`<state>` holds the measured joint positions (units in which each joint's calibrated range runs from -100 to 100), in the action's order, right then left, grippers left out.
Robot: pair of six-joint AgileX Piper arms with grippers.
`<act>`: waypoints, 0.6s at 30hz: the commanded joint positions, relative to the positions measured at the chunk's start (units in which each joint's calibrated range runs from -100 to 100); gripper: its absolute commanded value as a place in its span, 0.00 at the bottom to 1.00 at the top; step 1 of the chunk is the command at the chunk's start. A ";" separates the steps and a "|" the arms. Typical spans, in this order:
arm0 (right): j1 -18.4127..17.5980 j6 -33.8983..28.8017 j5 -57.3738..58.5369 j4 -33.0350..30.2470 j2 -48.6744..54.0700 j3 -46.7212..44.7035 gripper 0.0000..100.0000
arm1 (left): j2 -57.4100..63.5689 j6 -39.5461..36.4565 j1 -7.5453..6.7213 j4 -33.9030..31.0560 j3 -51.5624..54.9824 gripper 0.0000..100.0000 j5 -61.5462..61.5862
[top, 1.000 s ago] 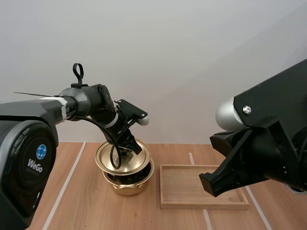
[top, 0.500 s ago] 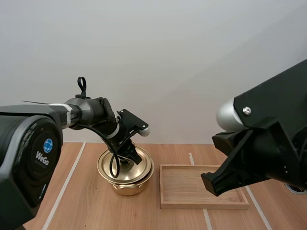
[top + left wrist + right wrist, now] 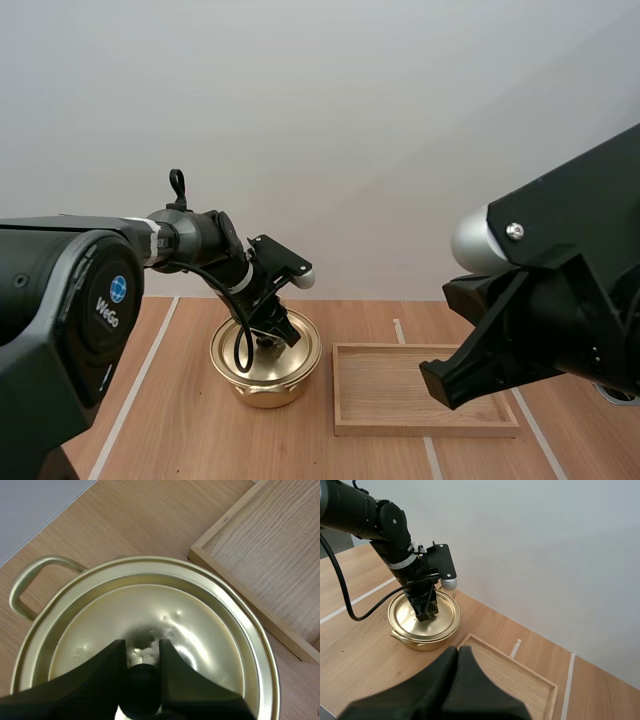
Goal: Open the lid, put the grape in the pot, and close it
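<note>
A gold pot (image 3: 266, 385) stands on the wooden table, its gold lid (image 3: 268, 352) resting flat on the rim. My left gripper (image 3: 274, 334) is at the lid's centre, shut on the dark knob (image 3: 142, 676); its fingers (image 3: 107, 666) pinch the knob from both sides above the lid (image 3: 145, 625). The pot handle (image 3: 35, 582) sticks out beside the rim. From the right wrist view the pot (image 3: 422, 628) and the left gripper (image 3: 426, 612) sit beyond my right gripper (image 3: 458, 652), whose fingers lie together as one dark wedge above the tray. In the high view, my right arm (image 3: 545, 300) looms large.
A shallow wooden tray (image 3: 425, 402) lies just right of the pot, nothing in it; its corner (image 3: 260, 575) is close to the pot rim. White lines (image 3: 135, 385) run across the table.
My left gripper lowered the tilted lid down onto the pot; it now sits flat on the rim. The right arm has not moved.
</note>
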<state>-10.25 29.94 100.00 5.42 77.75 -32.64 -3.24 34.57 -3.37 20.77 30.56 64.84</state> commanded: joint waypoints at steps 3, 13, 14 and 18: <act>0.23 -0.13 0.00 -0.15 0.44 0.23 0.00 | -0.48 0.08 -0.17 1.13 0.14 0.00 2.95; 0.23 -0.91 0.00 -0.15 0.44 0.23 0.00 | 3.89 0.08 -0.17 2.27 0.14 0.76 4.67; 0.23 -0.91 0.00 -0.15 0.44 0.23 0.00 | 5.17 0.08 -0.17 2.27 0.14 0.85 5.43; 0.23 -2.40 0.00 -0.70 0.44 0.23 0.00 | 12.46 -0.16 -0.17 2.27 0.14 1.00 9.51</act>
<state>-10.25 28.65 100.00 5.28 77.75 -32.64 4.79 34.67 -3.37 21.59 30.61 71.41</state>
